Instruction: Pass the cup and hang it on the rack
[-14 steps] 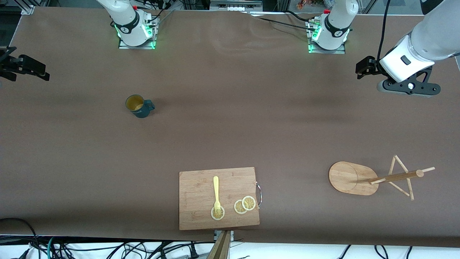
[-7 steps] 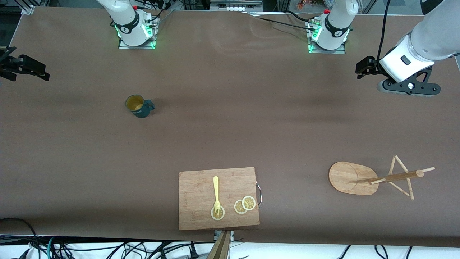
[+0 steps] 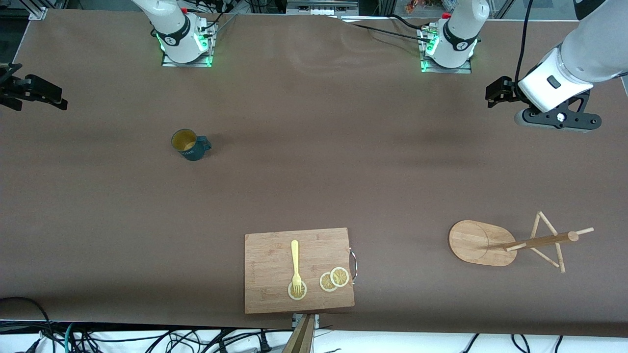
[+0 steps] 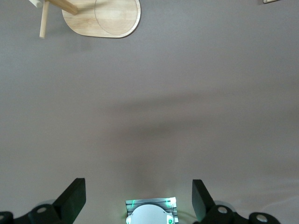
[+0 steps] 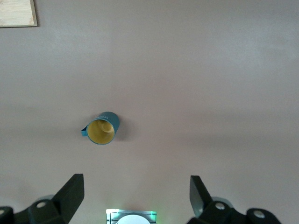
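Note:
The cup [image 3: 189, 144], dark teal with a tan inside, stands upright on the brown table toward the right arm's end; the right wrist view shows it from above [image 5: 102, 129]. The bamboo rack [image 3: 481, 242] stands on its oval base toward the left arm's end, nearer the front camera than the cup, and its base shows in the left wrist view [image 4: 103, 18]. My right gripper [image 3: 54, 98] [image 5: 135, 196] hangs open and empty over the table's edge at the right arm's end. My left gripper [image 3: 495, 93] [image 4: 138, 198] hangs open and empty, high over the left arm's end.
A wooden cutting board [image 3: 270, 264] lies at the table's front edge with a yellow fork [image 3: 295, 260] and lemon slices [image 3: 334, 279] on it. Both arm bases [image 3: 186, 41] [image 3: 446, 44] stand along the back. Cables [image 3: 147, 340] hang below the front edge.

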